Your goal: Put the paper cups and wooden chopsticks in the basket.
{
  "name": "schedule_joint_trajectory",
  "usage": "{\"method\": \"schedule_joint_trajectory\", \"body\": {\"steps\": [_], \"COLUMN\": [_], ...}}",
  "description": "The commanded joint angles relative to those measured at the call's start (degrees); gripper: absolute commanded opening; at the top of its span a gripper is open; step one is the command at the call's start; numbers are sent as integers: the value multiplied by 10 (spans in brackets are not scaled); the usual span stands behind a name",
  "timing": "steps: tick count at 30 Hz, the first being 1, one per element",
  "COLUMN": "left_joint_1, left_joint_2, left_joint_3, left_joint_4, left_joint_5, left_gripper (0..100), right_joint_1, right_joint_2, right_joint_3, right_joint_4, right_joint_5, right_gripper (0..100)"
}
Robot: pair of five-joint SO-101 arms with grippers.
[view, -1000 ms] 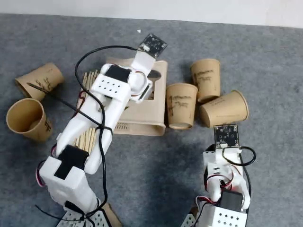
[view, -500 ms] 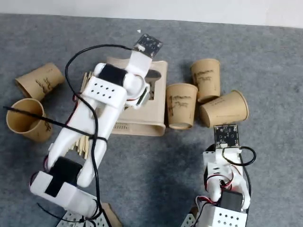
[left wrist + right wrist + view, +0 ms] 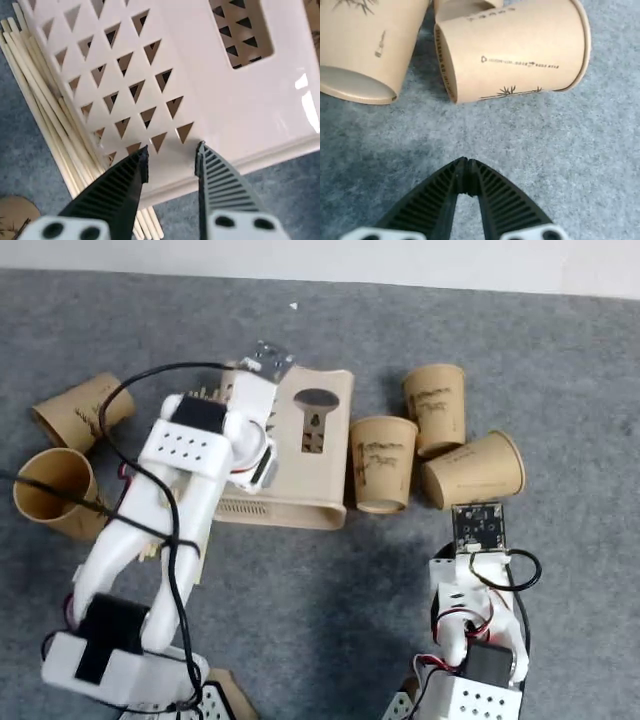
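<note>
A cream basket (image 3: pixel 305 455) with triangular holes lies in the middle of the grey carpet, with my left arm over its left part. In the left wrist view my left gripper (image 3: pixel 172 152) hovers open just above the basket's perforated wall (image 3: pixel 150 75), nothing between its fingers. Wooden chopsticks (image 3: pixel 45 115) lie bundled along the basket's side. Two paper cups (image 3: pixel 85 410) (image 3: pixel 55 490) lie to the left. To the right are three more, one (image 3: pixel 435 405) at the back, one (image 3: pixel 382 462) beside the basket and one (image 3: pixel 473 470) on its side. My right gripper (image 3: pixel 467 185) is shut, short of the lying cup (image 3: pixel 515 50).
The right arm (image 3: pixel 475 620) rests at the near right edge. Black cables loop over the left arm (image 3: pixel 150 530). A pale wall strip runs along the far edge. Bare carpet lies between the two arms.
My left arm has swung leftward across the basket, uncovering its handle hole. The right arm and the cups have stayed put.
</note>
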Motion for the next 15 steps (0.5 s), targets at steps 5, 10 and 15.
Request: {"method": "schedule_joint_trajectory", "body": {"steps": [5,10,15], "left_joint_1": [-13,-13,-13], "left_joint_2": [0,0,0], "left_joint_3": [98,136,170], "left_joint_4": [4,3,1], "left_joint_5": [-31,-45,-59], "left_gripper": [178,178,178], "right_joint_1": [4,4,4], "right_joint_2": [-4,-4,-4], "right_joint_3": [67,70,70], "right_joint_4": [-13,-29,-29], "right_joint_5": [2,2,2], "right_gripper": [6,6,6]}}
